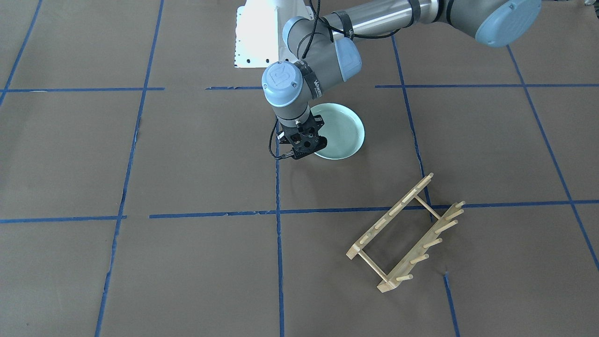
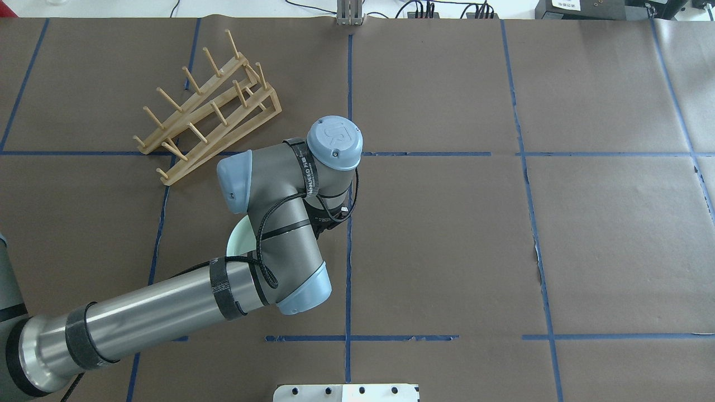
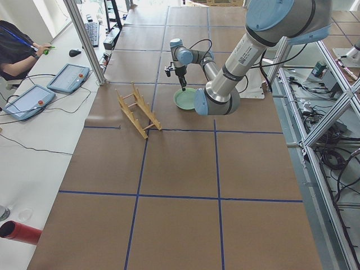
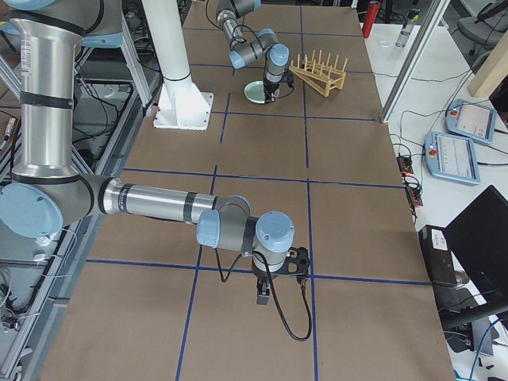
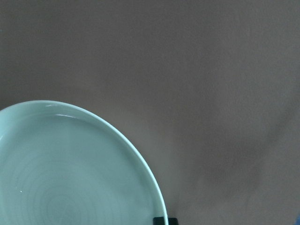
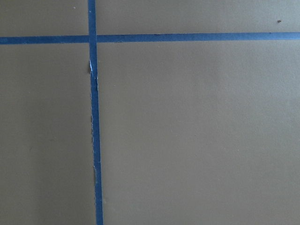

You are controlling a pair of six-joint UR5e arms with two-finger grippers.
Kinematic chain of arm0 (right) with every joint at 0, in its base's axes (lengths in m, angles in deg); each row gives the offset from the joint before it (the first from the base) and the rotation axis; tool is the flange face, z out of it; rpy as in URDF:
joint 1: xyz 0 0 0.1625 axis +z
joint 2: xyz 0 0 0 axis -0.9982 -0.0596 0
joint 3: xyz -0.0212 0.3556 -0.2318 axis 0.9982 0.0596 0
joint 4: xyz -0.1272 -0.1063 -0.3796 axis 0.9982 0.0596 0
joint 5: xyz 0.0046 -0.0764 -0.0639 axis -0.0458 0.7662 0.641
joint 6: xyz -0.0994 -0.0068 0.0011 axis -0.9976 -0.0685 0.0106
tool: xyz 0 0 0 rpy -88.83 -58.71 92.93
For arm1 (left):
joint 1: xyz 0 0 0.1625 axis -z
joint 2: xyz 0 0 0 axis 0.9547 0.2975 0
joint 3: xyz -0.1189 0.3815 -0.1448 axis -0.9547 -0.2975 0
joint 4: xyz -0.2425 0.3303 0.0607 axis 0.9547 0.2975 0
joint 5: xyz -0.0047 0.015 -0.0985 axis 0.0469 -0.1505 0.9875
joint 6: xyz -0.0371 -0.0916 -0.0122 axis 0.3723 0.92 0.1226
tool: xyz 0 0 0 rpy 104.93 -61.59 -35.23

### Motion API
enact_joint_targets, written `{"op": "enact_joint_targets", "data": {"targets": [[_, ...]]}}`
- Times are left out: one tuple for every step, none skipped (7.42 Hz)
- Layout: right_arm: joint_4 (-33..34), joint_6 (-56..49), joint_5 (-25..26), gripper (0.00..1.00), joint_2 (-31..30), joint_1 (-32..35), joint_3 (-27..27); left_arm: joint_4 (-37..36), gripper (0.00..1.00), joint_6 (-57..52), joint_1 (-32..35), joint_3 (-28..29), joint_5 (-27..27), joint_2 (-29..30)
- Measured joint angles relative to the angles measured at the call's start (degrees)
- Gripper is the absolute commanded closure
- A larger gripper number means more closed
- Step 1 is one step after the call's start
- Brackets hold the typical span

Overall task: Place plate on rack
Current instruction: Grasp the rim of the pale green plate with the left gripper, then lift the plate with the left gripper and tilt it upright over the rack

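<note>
The pale mint-green plate (image 1: 344, 133) lies flat on the brown table; it fills the lower left of the left wrist view (image 5: 65, 173). My left gripper (image 1: 302, 152) points down at the plate's rim on the side away from the rack. A dark fingertip (image 5: 161, 220) sits right on that rim, so the gripper looks shut on the plate's edge. In the overhead view the arm hides all but a sliver of the plate (image 2: 239, 240). The light-wood rack (image 1: 407, 231) stands apart, with nothing in it (image 2: 206, 117). My right gripper (image 4: 278, 286) hangs over bare table far away; I cannot tell its state.
Blue tape lines (image 6: 93, 140) grid the brown table. The white robot base plate (image 1: 257, 37) stands behind the plate. Tablets (image 3: 48, 87) lie on the side bench beyond the rack, and a person sits there (image 3: 17, 48).
</note>
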Motion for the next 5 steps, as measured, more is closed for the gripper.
{"op": "enact_joint_targets", "data": {"targets": [[0.0,0.0,0.0,0.00,0.0,0.0,0.0,-0.1,1.00,0.9,0.9,-2.9,0.6,0.0],[0.0,0.0,0.0,0.00,0.0,0.0,0.0,0.0,1.00,2.5,2.1,-5.9,1.7,-0.1],[0.0,0.0,0.0,0.00,0.0,0.1,0.0,0.3,1.00,4.1,3.7,-9.6,2.6,0.0],[0.0,0.0,0.0,0.00,0.0,0.1,0.0,2.3,1.00,6.3,6.2,-13.2,3.7,0.0],[0.0,0.0,0.0,0.00,0.0,0.0,0.0,7.5,1.00,9.3,9.4,-15.2,5.2,0.0]]}}
